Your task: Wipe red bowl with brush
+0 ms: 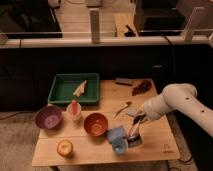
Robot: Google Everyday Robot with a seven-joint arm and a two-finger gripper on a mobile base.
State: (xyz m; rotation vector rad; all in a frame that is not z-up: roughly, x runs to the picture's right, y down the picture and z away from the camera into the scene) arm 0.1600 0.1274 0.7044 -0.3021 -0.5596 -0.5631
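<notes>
The red bowl (96,124) sits on the wooden table (155,142), left of centre, reddish-orange with a darker inside. The brush (134,141), small with a dark head, is held up over the table's front right, just right of the blue cloth (116,135). My gripper (135,128) points down directly above the brush, at the end of the white arm (170,102) that reaches in from the right. The gripper is to the right of the red bowl, with the cloth between them.
A purple bowl (48,117) and a small yellow-orange round thing (64,147) sit at the left. A pink-topped bottle (74,111) stands beside the red bowl. A green tray (74,89) is at the back left. A silver spoon (121,109) and dark items (141,86) lie behind the gripper.
</notes>
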